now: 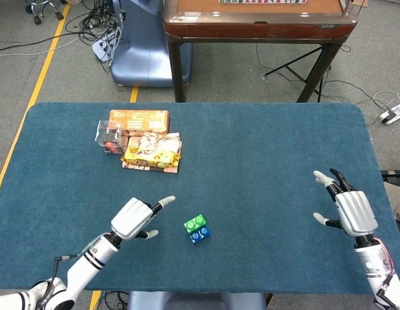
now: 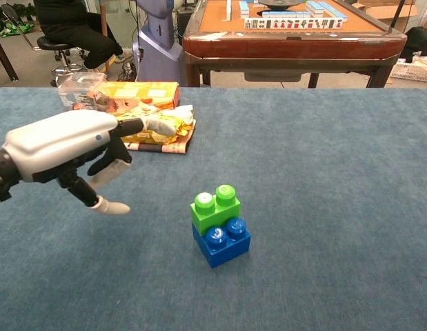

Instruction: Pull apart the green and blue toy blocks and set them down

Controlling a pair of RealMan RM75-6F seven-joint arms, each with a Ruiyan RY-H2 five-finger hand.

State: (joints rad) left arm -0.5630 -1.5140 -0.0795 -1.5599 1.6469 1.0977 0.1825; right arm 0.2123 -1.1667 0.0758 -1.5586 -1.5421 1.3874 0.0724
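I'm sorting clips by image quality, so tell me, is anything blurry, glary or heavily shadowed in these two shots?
Head view: even light, the green block and blue block sharp, only faint shadows on the table. Chest view: the left hand is close, large and slightly soft at the fingertips; small glare spots sit on the block studs; a soft shadow lies beneath the hand.

The two joined blocks (image 1: 197,229) stand near the front middle of the worktop (image 1: 264,148), one on top of the other. The left hand (image 1: 136,217) is just to their left, the right hand (image 1: 350,211) far to the right. The snack packets (image 1: 145,142) lie behind, to the left.
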